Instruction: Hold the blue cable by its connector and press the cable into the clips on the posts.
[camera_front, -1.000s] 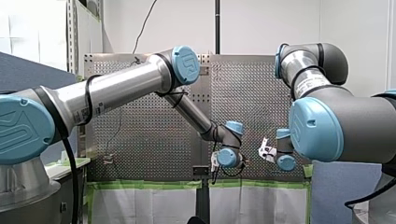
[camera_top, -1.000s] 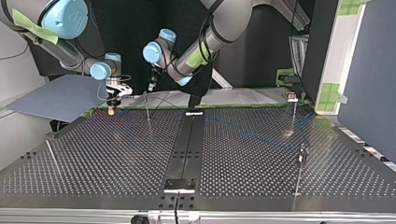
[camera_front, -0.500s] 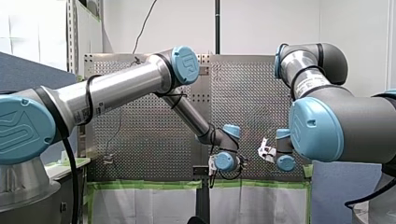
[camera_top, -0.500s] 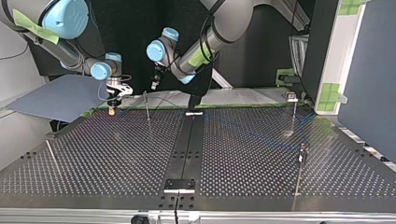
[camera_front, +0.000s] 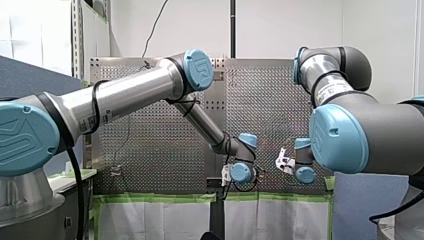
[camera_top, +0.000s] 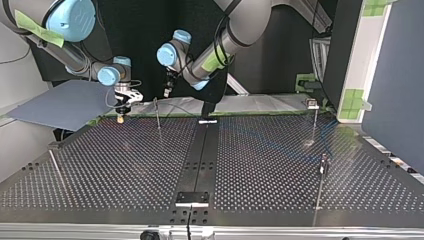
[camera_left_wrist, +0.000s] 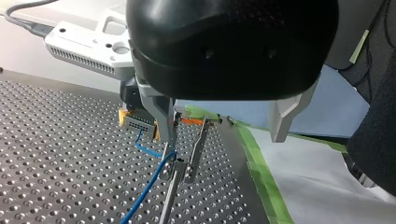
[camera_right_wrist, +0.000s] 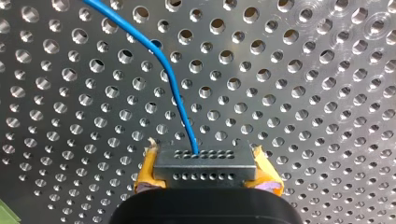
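In the right wrist view, my right gripper (camera_right_wrist: 205, 179) is shut on the grey connector (camera_right_wrist: 204, 165) between its yellow pads. The blue cable (camera_right_wrist: 175, 88) runs from the connector over the perforated table. The left wrist view shows my left gripper (camera_left_wrist: 223, 139) open, its metal fingers (camera_left_wrist: 163, 114) straddling a thin post with a clip (camera_left_wrist: 200, 147). The blue cable (camera_left_wrist: 148, 183) passes beside that post, and the connector (camera_left_wrist: 138, 123) sits beyond it. In the top view, my right gripper (camera_top: 120, 114) hangs at the table's far left edge. My left gripper (camera_top: 167, 91) hovers above the post (camera_top: 157, 115).
More thin posts stand at the top view's right (camera_top: 314, 117) (camera_top: 322, 172), and another post (camera_top: 56, 167) is at its left. Green tape (camera_left_wrist: 261, 168) and white sheeting border the table's far edge. A blue-grey panel (camera_top: 60, 105) lies beyond the right gripper.
My left arm's wrist has shifted slightly, to the right in the top view and lower-left in the front view. My right gripper holds its place with the connector.
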